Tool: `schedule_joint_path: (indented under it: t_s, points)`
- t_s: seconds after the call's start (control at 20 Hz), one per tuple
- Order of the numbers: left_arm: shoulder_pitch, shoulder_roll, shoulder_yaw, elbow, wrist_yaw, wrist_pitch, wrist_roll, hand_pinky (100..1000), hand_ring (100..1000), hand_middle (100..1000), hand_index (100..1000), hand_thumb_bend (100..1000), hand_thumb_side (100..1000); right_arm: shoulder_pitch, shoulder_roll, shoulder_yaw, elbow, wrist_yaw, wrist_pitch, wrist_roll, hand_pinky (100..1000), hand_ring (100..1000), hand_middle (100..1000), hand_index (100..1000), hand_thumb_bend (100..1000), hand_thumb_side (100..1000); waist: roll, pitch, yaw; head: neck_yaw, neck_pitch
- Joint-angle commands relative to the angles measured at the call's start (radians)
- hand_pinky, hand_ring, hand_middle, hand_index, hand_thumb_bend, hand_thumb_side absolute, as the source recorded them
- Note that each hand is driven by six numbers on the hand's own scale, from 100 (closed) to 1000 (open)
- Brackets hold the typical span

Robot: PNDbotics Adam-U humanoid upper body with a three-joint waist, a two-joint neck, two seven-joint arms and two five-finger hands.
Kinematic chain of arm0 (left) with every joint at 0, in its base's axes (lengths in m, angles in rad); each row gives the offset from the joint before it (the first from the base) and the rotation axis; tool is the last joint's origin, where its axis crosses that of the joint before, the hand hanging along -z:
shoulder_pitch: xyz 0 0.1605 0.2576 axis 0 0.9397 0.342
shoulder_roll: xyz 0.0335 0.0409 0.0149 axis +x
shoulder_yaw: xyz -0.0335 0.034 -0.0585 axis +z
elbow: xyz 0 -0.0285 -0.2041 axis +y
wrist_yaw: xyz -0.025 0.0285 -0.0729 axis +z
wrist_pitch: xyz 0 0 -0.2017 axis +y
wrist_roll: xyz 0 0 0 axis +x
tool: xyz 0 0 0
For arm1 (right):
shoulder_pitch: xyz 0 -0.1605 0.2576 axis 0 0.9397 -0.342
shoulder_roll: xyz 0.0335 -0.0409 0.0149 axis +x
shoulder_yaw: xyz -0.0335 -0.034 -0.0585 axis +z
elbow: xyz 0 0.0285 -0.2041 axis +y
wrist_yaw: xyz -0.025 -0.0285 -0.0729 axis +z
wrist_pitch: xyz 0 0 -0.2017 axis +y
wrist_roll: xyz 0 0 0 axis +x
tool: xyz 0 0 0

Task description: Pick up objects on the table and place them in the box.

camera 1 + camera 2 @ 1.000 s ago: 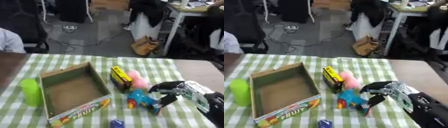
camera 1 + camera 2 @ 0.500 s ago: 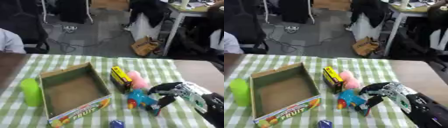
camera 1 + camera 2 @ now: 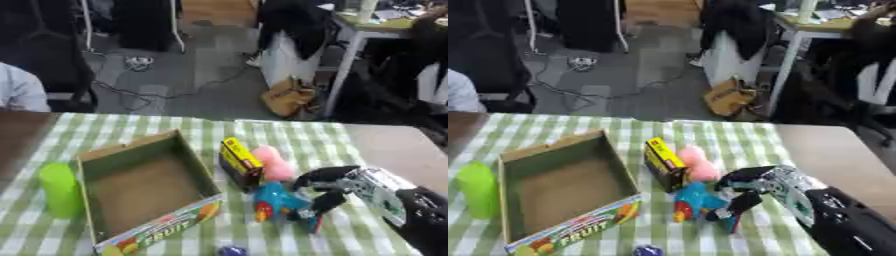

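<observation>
A green-and-white checked cloth (image 3: pixel 184 137) covers the table. On it sits an open cardboard box (image 3: pixel 149 187), rectangular, plain brown inside, with fruit printed on its near wall; nothing lies in it. Left of the box stands a smooth green cylinder (image 3: pixel 59 190), upright. Just right of the box a small yellow carton (image 3: pixel 238 162) stands on edge, with a soft-looking, rounded pink thing (image 3: pixel 273 163) touching its right side. In front of those lies a glossy blue plastic toy (image 3: pixel 278 201) with orange and red parts. A small blue round thing (image 3: pixel 231 250) shows at the near edge.

The right hand (image 3: pixel 337 186) reaches in from the lower right, forearm slanting up-left, black fingers (image 3: pixel 318 174) curled over the toy's right end; it is open and does not grip the toy.
</observation>
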Motion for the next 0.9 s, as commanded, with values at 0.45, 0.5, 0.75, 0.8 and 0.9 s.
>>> schedule_joint_path:
  t_s: [0.45,0.5,0.75,0.8,0.9]
  points:
    - [-0.016,0.021,0.007,-0.013,-0.003,-0.003,0.006,878,903,911,932,171,1000,-0.015,-0.038,0.022,-0.020,0.008,-0.061,0.075,992,862,579,712,622,834,0.007,-0.003,-0.001,0.008,0.009]
    - [-0.014,0.023,0.007,-0.013,-0.004,-0.002,0.006,878,903,911,934,172,1000,-0.014,-0.047,0.029,-0.036,-0.002,-0.065,0.086,984,832,523,665,594,824,0.005,-0.006,-0.004,0.011,0.012]
    - [-0.007,0.029,0.005,-0.013,-0.007,0.000,0.007,878,903,911,934,174,1000,-0.009,-0.084,0.058,-0.124,-0.064,-0.049,0.120,943,681,364,502,514,786,-0.005,-0.027,-0.016,0.018,0.024]
    - [-0.007,0.030,0.005,-0.013,-0.007,0.000,0.007,878,904,911,934,174,1000,-0.007,-0.088,0.061,-0.135,-0.072,-0.043,0.125,937,662,348,485,516,780,-0.006,-0.029,-0.017,0.018,0.025]
    - [-0.006,0.030,0.005,-0.013,-0.008,0.000,0.007,878,904,911,935,175,1000,-0.005,-0.094,0.065,-0.151,-0.084,-0.032,0.133,929,637,321,462,511,768,-0.007,-0.034,-0.018,0.019,0.027]
